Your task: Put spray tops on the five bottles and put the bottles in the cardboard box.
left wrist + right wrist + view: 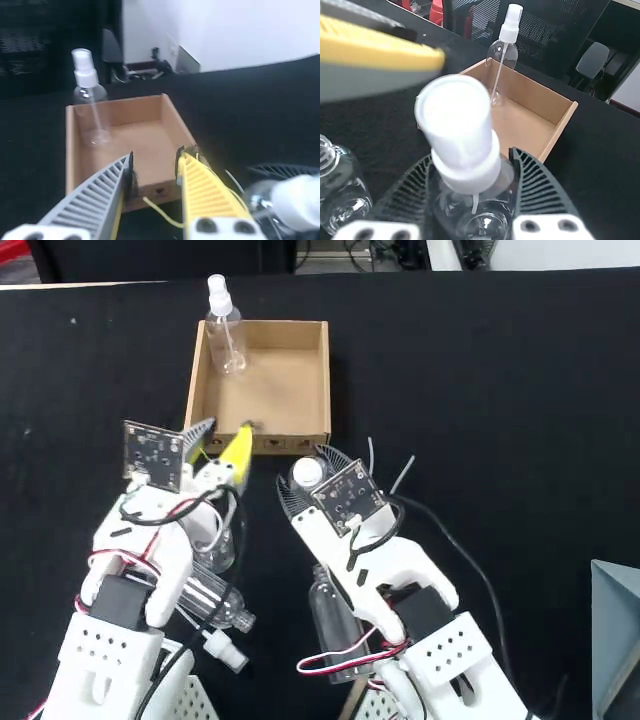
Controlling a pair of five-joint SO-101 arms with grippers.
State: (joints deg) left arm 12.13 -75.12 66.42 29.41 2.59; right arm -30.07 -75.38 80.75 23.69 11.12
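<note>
Black tabletop point(500, 390), and the open brown cardboard box point(325, 380) has one clear plastic bottle with a white spray top point(226, 335) standing upright in its far corner. Right gripper point(472, 167) pinches a second capped clear bottle point(460, 130), long axis vertical, top up, just short of the box's near wall. Left gripper point(152, 162) is part open beside it.

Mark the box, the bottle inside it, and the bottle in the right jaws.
cardboard box point(285, 390), high view, brown floor.
standing bottle point(227, 340), high view, clear body.
held bottle point(456, 125), right wrist view, white spray top.
</note>
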